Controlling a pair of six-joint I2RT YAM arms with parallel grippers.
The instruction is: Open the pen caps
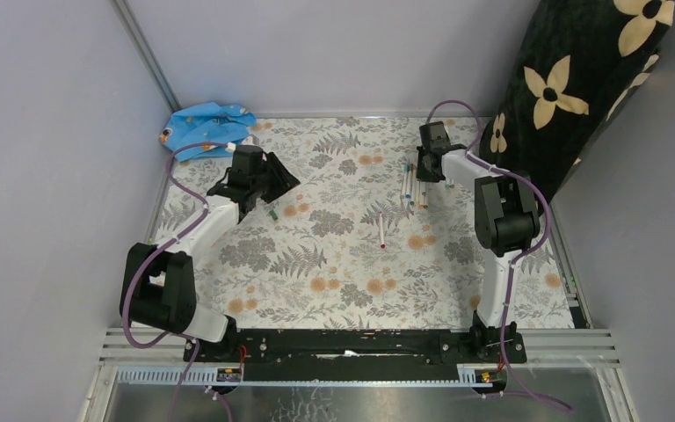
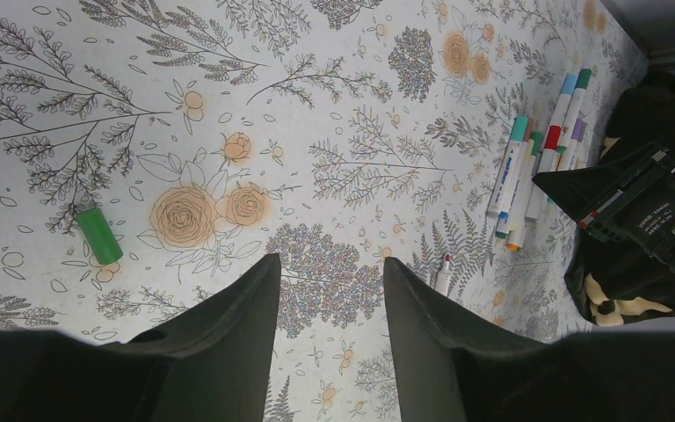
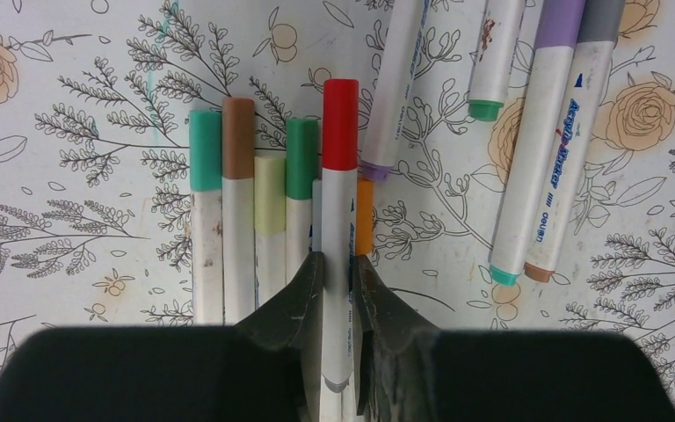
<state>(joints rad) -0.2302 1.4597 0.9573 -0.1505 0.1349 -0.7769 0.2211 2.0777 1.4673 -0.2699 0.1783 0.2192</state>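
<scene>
One pen in hand: right gripper (image 3: 338, 286) has its jaws pinched on the white barrel of the red pen (image 3: 338, 220), lower centre of the wrist view. Red cap (image 3: 340, 123) is on, pointing up-frame. Left gripper (image 2: 327, 281) is about half open and empty, hovering over the table (image 2: 334, 132). Pens (image 1: 411, 187) sit upper right in the top view; a green cap (image 2: 98, 233) lies loose at left.

My read: light, stiff, smooth plastic, so the barrel may slide under pull. Hold the barrel, grab the cap by its sides, pull straight along the axis. Neighbours sit just beside the red pen on both sides, so lift clear first. Cushion (image 1: 580, 88) and wall (image 1: 633, 229) crowd the right; open room is mid-table.
</scene>
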